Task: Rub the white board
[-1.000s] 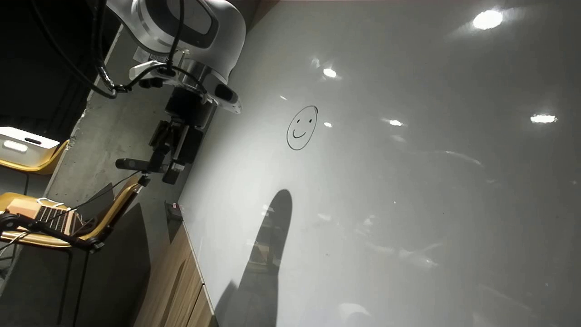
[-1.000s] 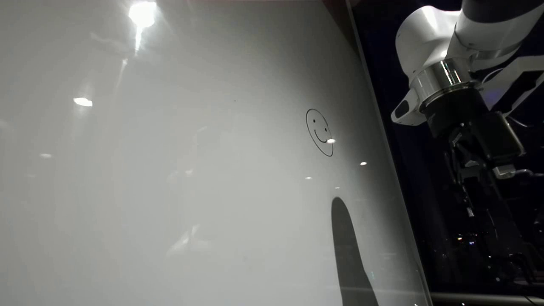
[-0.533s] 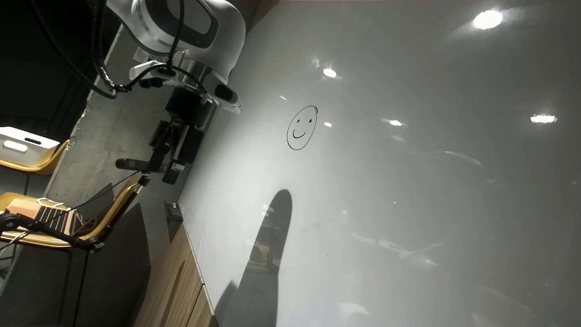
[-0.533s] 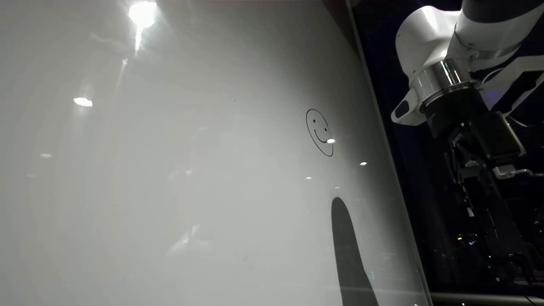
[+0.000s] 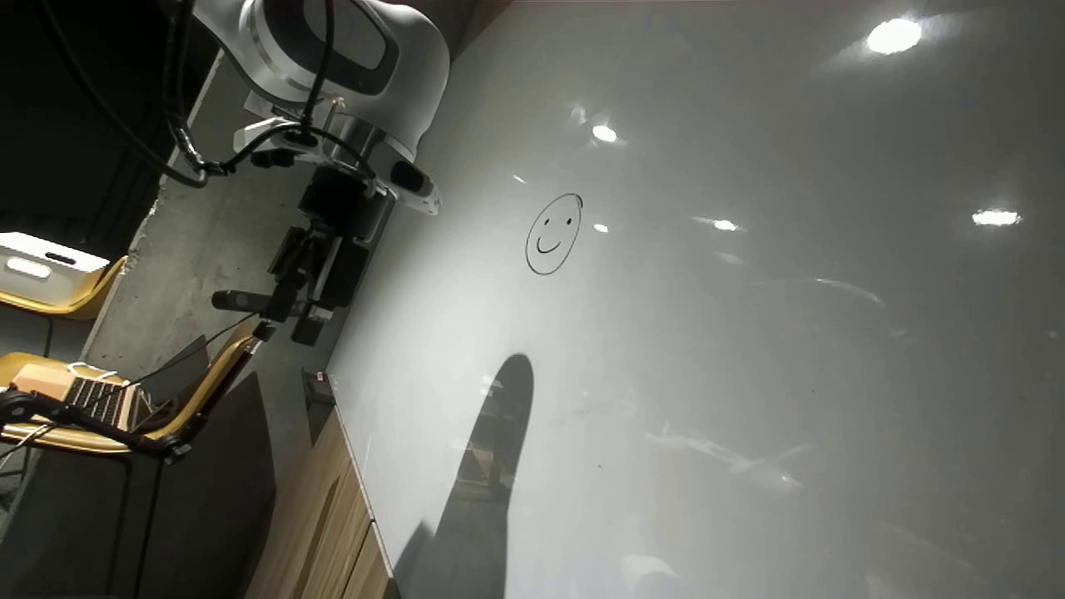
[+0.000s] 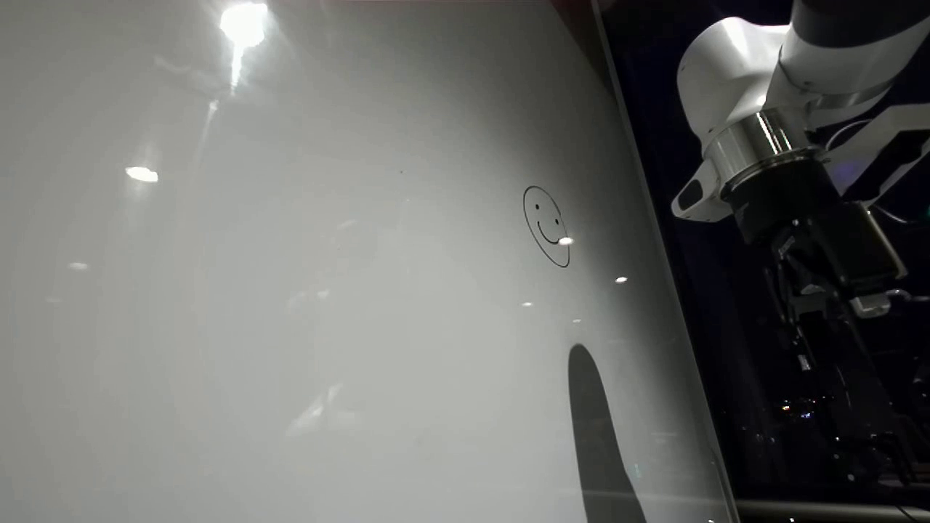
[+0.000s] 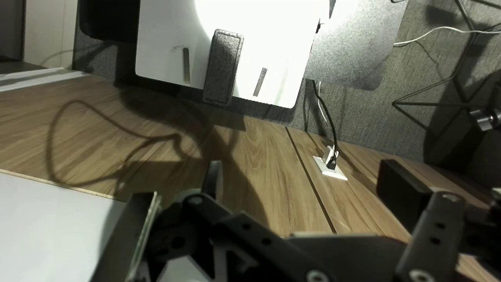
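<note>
Wrist view shows empty, parted fingers (image 7: 403, 194); misaimed, they could knock the eraser-like block (image 7: 223, 66) off the near edge of the desk (image 7: 274, 43), leaving the white board (image 5: 732, 316) unrubbed.

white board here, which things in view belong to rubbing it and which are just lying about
For the job:
white board
smiley drawn on it, likely what gets rubbed off
gripper, open
dark grey block, perhaps the eraser

Just lying about:
laptop on a yellow chair
white box
</note>
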`<state>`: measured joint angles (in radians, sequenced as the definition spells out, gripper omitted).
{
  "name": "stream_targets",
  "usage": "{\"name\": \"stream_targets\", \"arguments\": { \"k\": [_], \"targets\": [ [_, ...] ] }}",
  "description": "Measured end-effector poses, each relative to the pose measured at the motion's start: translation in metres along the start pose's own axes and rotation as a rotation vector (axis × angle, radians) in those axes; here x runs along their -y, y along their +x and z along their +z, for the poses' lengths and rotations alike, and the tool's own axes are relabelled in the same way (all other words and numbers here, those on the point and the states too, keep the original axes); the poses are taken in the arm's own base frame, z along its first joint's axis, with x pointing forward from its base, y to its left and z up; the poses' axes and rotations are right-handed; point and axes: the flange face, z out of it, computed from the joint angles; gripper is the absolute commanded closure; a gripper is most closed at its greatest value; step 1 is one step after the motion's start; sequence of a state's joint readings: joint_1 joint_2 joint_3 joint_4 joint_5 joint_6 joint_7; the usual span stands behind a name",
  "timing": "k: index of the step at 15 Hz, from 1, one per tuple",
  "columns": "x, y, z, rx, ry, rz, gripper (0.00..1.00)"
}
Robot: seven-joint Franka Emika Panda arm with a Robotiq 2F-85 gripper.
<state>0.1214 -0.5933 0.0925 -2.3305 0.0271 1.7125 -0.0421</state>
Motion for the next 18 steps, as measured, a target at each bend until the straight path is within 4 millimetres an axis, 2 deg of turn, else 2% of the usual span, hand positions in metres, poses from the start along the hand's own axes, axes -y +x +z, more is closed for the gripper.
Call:
{"name": "stream_targets", "arguments": {
  "k": [8, 13, 18],
  "targets": [
    [-0.014, 0.001, 0.032, -0.077, -0.018, 0.06, 0.0],
    [-0.031, -0.015, 0.07, -0.033, -0.082, 0.087, 0.0],
    [-0.036, -0.016, 0.108, -0.019, -0.105, 0.09, 0.0]
  ]
}}
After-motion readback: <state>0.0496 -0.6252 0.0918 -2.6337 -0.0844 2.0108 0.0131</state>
